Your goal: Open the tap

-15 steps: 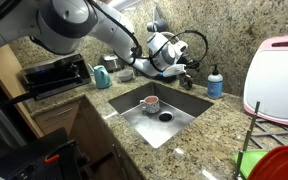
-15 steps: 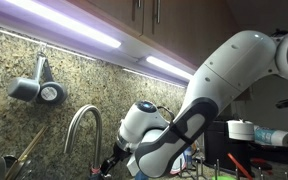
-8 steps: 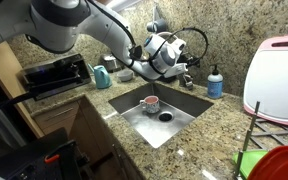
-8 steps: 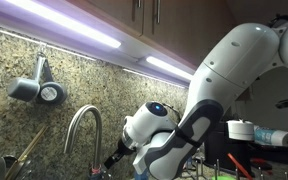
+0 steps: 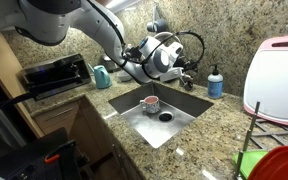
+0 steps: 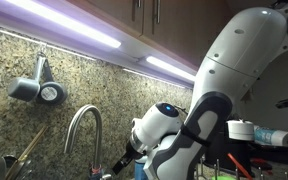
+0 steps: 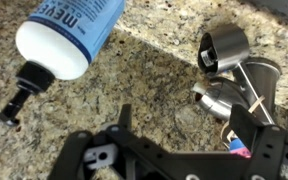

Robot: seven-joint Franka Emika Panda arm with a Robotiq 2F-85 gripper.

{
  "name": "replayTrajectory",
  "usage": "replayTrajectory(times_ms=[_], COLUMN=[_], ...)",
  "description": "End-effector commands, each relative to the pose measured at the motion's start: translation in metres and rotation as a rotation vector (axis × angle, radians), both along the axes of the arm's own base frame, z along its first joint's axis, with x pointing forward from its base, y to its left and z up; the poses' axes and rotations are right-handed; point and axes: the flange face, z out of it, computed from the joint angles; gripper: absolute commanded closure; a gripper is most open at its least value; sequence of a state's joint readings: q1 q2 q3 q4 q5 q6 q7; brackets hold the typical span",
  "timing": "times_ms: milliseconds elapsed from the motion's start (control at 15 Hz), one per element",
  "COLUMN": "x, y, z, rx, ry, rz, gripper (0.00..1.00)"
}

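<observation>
Tap (image 6: pixel 83 108) is standing on the granite counter (image 5: pixel 219 125) at the rear rim of the sink (image 5: pixel 189 106), its gooseneck arching high. The arm is reaching in over the sink's rear rim, placing the tool (image 7: pixel 184 128) at the tap's base. In the wrist view the jaws are sitting spread apart, gripping nothing. One finger (image 7: pixel 246 125) is lying just beside the chrome base; contact cannot be told. Soap bottle (image 5: pixel 215 82) is standing by the sink's back corner, near the tool but apart from it.
</observation>
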State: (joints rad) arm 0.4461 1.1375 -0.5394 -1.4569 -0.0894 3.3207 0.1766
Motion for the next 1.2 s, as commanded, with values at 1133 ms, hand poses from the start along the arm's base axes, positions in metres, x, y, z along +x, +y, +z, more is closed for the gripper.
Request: replayTrajectory(times_ms=[1133], x=[-0.046], y=[0.106], z=[0.061], rx=[-0.104], ry=[-0.147], rz=[0.163], gripper=[0.0])
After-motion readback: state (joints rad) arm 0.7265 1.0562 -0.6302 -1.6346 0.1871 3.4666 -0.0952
